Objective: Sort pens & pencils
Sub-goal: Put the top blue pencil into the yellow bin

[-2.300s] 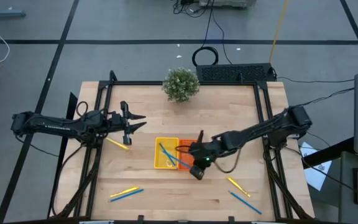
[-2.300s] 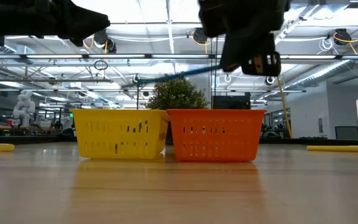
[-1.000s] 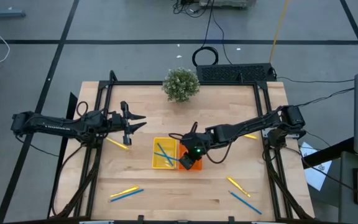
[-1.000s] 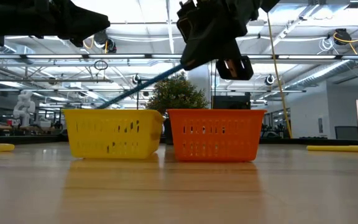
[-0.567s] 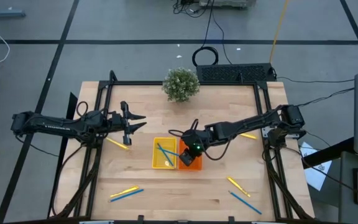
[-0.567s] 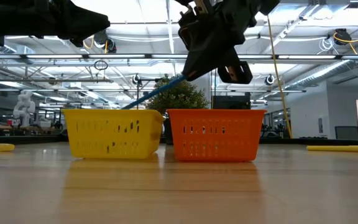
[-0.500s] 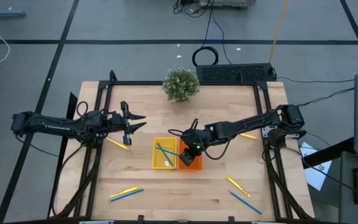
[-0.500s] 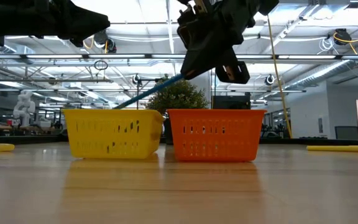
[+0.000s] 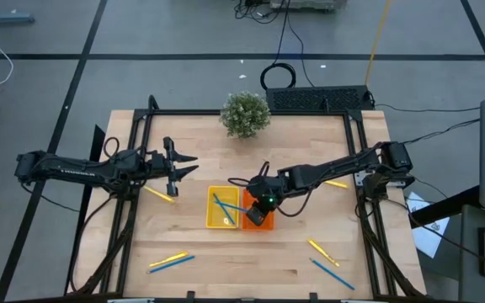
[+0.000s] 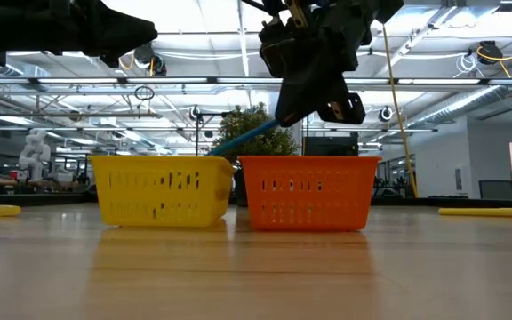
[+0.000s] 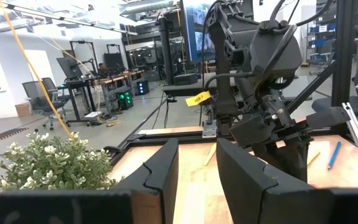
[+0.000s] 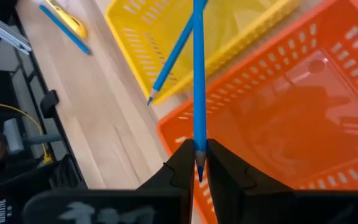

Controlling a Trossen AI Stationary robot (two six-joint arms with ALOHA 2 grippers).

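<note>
- Two trays stand side by side mid-table: a yellow tray (image 9: 223, 208) and an orange tray (image 9: 260, 220) touching it at its 3 o'clock side.
- Blue sticks counted from above: one in the yellow tray, one at the lower left, one at the lower right (image 9: 332, 274), and the held one.
- Yellow sticks counted: one beside the left arm (image 9: 159, 194), one at the lower left (image 9: 167, 259), one at the lower right (image 9: 322, 250), one at the right edge (image 9: 336, 183).
- The right gripper (image 12: 197, 163) hangs over the orange tray, jaws clamped on a blue pencil (image 12: 198, 87). The pencil slants down toward 9 o'clock, its far end over the yellow tray.
- The left gripper (image 9: 183, 163) waits at the table's 9 o'clock side, jaws partly apart, holding nothing.
</note>
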